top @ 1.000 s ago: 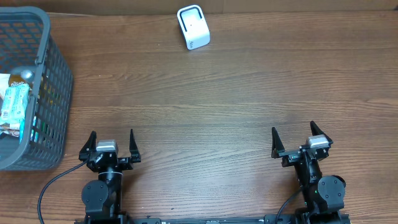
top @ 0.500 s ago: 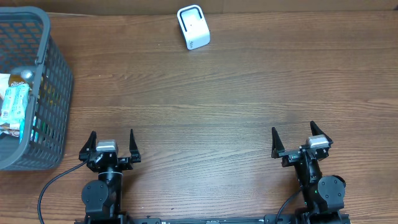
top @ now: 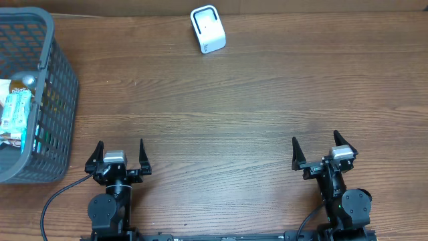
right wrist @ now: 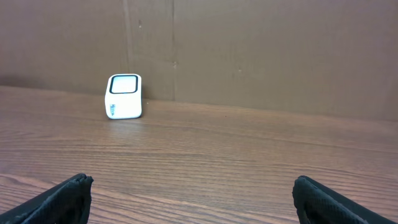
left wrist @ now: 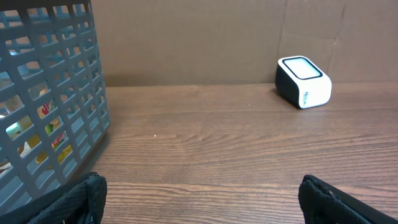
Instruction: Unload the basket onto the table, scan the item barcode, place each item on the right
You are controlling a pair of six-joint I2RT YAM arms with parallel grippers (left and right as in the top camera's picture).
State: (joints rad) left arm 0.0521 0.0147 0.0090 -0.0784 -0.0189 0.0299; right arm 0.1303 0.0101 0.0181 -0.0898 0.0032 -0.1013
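Landmark: small white box-shaped barcode scanner with a dark-rimmed window (top: 208,29), standing at the far edge of the brown wood-grain table (top: 234,100), close against a brown cardboard back wall (right wrist: 249,50).

- Grey plastic lattice basket (top: 59,87): well to the left of the scanner and nearer the arms, at the table's left edge.
- Items in the basket: a pale green-and-white packet (top: 16,110) lies inside, with a silvery round cap (top: 27,80) on its scanner-ward side. Other coloured packs show through the lattice in the left wrist view, too small to name. No barcode is readable. All items are well apart from the scanner.
- Left gripper (top: 120,144): well short of the scanner, on the near side and to its left, close to the basket's near corner. Black fingers (left wrist: 81,199) are spread wide with only bare table between them; nothing held.
- Right gripper (top: 315,138): well short of the scanner, on the near side and to its right. Fingers (right wrist: 62,196) are likewise fully parted and empty.
- Scanner window faces up, tilted toward the arms.
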